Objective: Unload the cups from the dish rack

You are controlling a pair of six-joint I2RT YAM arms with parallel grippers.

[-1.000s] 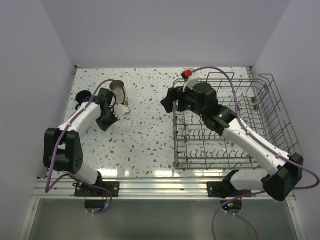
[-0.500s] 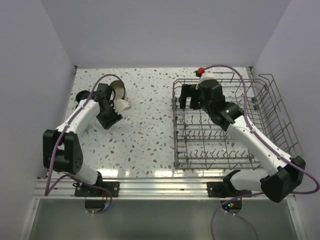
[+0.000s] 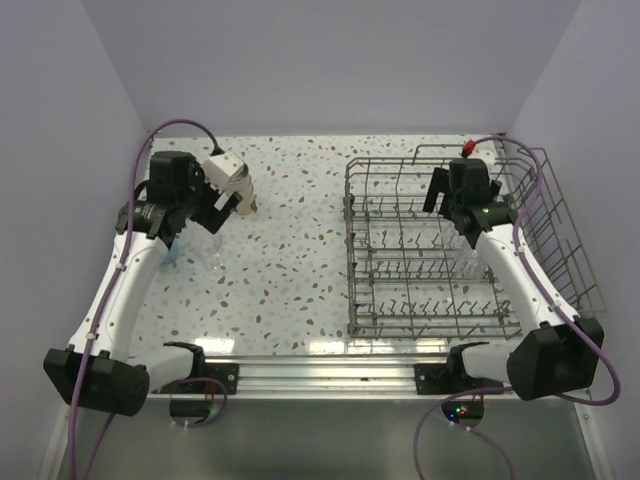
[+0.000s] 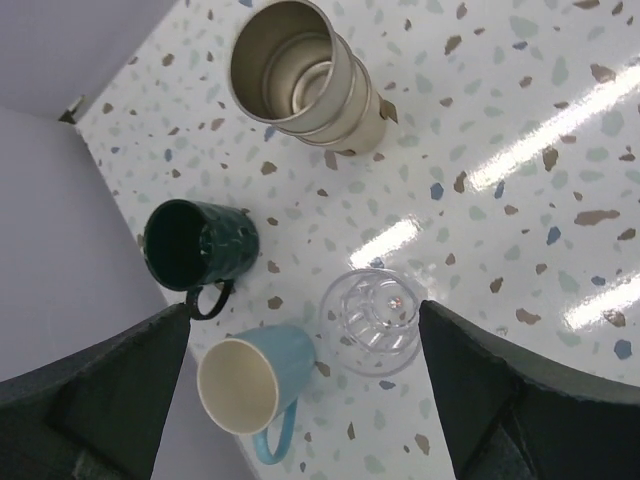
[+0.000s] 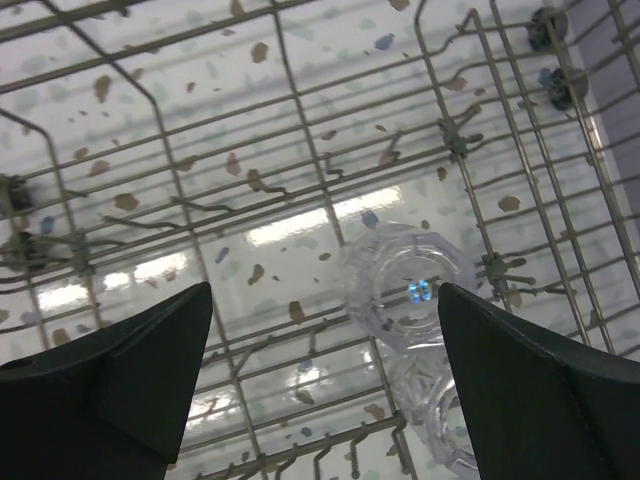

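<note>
My left fingers (image 4: pixel 100 400) hang spread wide above the desk tumbler (image 4: pixel 372 320); my right fingers (image 5: pixel 110 380), equally released, are still above the racked tumbler (image 5: pixel 403 285).

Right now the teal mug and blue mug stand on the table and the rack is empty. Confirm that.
Not empty: the right wrist view shows clear glass tumblers in the dish rack. The teal mug and blue mug do stand on the table.

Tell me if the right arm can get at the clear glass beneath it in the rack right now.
Probably yes. The right gripper hangs open right above the clear glass; nothing covers it. Only the second clear glass and the dish rack wires close beside it might crowd the grip.
</note>
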